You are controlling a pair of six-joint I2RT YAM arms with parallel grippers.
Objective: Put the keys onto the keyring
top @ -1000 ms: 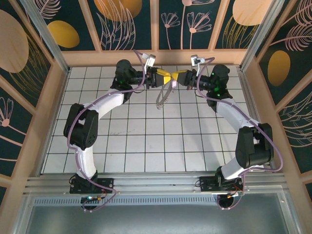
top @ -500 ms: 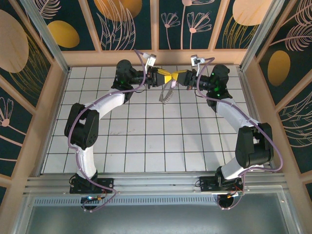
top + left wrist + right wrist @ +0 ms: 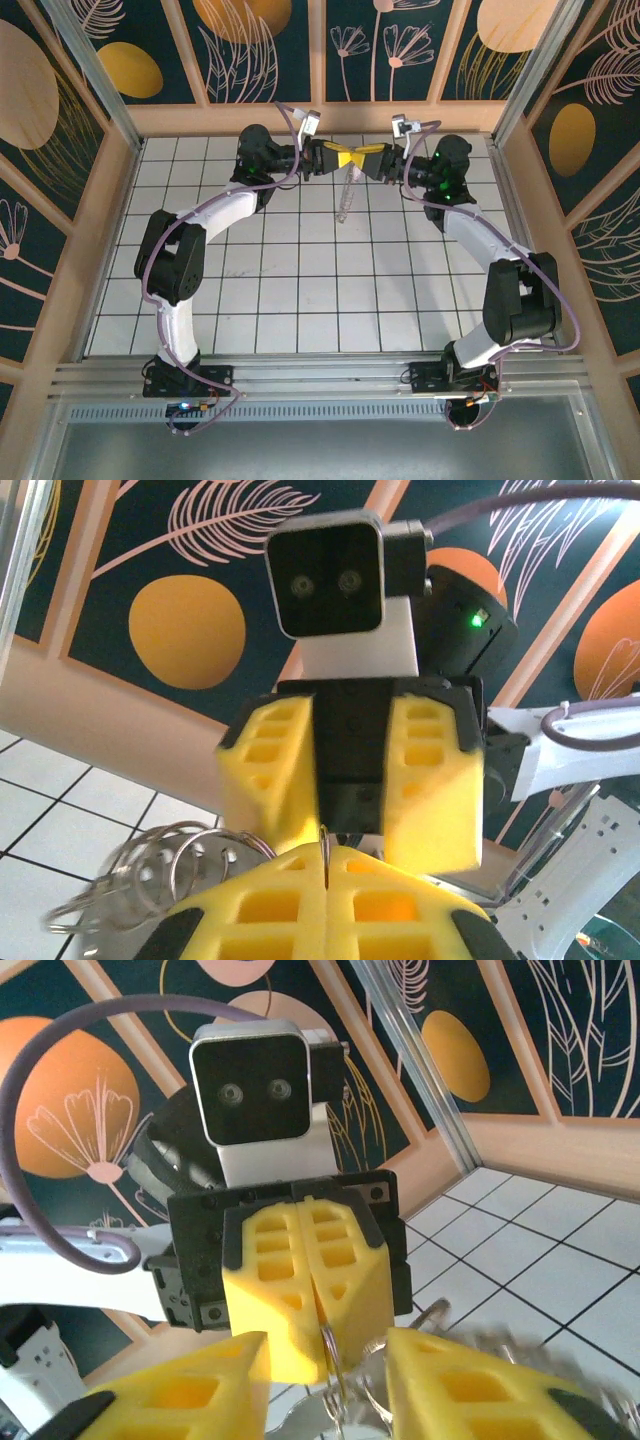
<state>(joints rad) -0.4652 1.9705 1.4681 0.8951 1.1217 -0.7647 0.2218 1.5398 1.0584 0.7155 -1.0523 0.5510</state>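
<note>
Since 1 s ago the keyring (image 3: 346,196) has swung a bit to the right, and we now see it hang straighter, almost edge-on from above. It's a thin grey wire loop, blurry close up. It dangles over the far end of the white tiles (image 3: 300,260), just under where both grippers meet. L gripper (image 3: 325,880) is squeezed tight: its yellow fingers (image 3: 260,910) press together w/ the thin wire pinched between them. R gripper (image 3: 330,1385) is spread wide, w/ a finger on each side of L's tips. We can't tell if they touch.
</note>
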